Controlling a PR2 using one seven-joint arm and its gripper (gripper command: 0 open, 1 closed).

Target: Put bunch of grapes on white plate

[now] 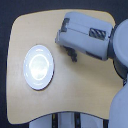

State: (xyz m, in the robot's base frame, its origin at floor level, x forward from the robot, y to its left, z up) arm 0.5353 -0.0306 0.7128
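The white plate (pixel 38 67) lies bare on the left half of the light wooden table (pixel 85 80). The grey arm reaches in from the exterior view's right over the table's far side. Its gripper (pixel 73 55) shows as a grey housing above the tabletop, to the right of the plate and a little farther back. A dark patch sits at the fingertips; it is the bunch of grapes. No grapes are visible anywhere else, and none lie on the plate.
The robot's grey body (pixel 120 65) fills the right edge of the view. The table's rounded front edge (pixel 60 113) runs along the bottom, with dark floor (pixel 6 60) to the left.
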